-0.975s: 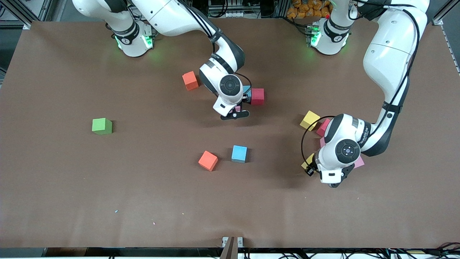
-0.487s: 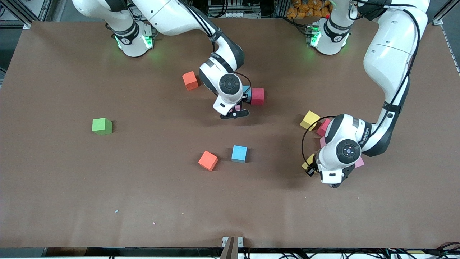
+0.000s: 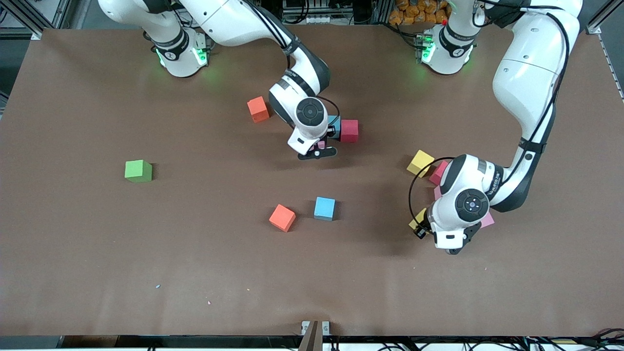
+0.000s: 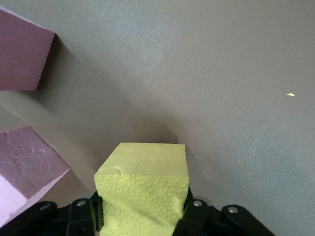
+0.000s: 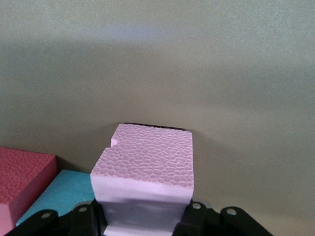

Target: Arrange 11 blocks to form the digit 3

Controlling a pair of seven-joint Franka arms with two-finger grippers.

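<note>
My left gripper [image 4: 142,215] is shut on a yellow block [image 4: 142,184], low over the table at the left arm's end; a corner of that block [image 3: 417,220] peeks from under the hand. Around it lie two pink blocks [image 4: 27,167] [image 3: 487,220], a red block [image 3: 438,171] and a second yellow block [image 3: 420,162]. My right gripper [image 5: 145,216] is shut on a pale purple block [image 5: 147,157] near the table's middle, beside a light blue block [image 5: 61,194] and a red block [image 3: 349,130]. Two orange blocks [image 3: 258,108] [image 3: 282,217] and another light blue block [image 3: 324,208] lie loose.
A green cube [image 3: 138,170] sits alone toward the right arm's end of the brown table [image 3: 146,268]. Wide bare tabletop lies nearer the front camera. The left arm's black cable loops beside its hand.
The right gripper with the pale purple block has shifted slightly toward the robots' bases. The left arm has not moved.
</note>
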